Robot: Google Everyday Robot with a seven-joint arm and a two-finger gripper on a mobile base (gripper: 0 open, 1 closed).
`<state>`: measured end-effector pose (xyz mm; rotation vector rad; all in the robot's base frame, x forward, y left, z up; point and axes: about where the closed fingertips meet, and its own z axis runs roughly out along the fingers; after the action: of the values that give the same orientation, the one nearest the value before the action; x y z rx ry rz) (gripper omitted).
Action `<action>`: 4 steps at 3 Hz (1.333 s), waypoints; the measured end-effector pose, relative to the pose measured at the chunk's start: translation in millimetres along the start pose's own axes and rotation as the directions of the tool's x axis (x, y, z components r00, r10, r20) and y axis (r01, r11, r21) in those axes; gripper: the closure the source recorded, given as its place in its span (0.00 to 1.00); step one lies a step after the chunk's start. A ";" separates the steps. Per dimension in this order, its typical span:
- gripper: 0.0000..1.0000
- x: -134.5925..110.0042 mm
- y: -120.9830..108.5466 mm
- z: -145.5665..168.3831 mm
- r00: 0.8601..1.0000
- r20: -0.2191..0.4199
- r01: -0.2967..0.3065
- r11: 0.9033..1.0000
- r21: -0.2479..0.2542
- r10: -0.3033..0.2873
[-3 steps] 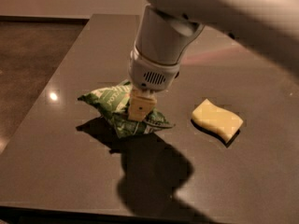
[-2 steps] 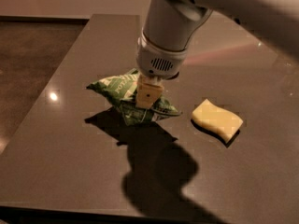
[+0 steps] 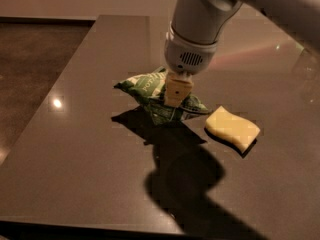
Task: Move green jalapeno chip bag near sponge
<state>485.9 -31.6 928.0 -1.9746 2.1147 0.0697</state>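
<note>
The green jalapeno chip bag (image 3: 148, 86), wrinkly with white lettering, hangs slightly above the dark table and casts a shadow beneath it. My gripper (image 3: 176, 102) comes down from above and is shut on the bag's middle; one tan finger (image 3: 178, 88) shows in front of the bag. The pale yellow sponge (image 3: 232, 128), with wavy sides, lies flat on the table just right of the bag, a small gap from the bag's right tip.
The glossy dark brown table (image 3: 85, 154) has its left edge beside a dark floor (image 3: 30, 64) and its front edge at the bottom of the view. My white arm (image 3: 210, 14) fills the upper right.
My gripper has carried the chip bag to the right, toward the sponge. The gap between bag and sponge has shrunk. The sponge has not moved.
</note>
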 end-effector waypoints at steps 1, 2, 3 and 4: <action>0.61 18.7 -4.0 2.8 1.000 -0.024 -0.016 1.000 -0.011 0.016; 0.38 31.8 -4.4 5.1 0.999 -0.012 -0.037 0.999 -0.028 0.037; 0.15 30.5 -5.1 4.9 0.999 -0.009 -0.036 0.999 -0.022 0.036; 0.00 29.3 -5.7 4.7 0.999 -0.006 -0.035 0.999 -0.017 0.035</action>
<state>490.6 -59.7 918.0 -1.9492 2.1592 0.0888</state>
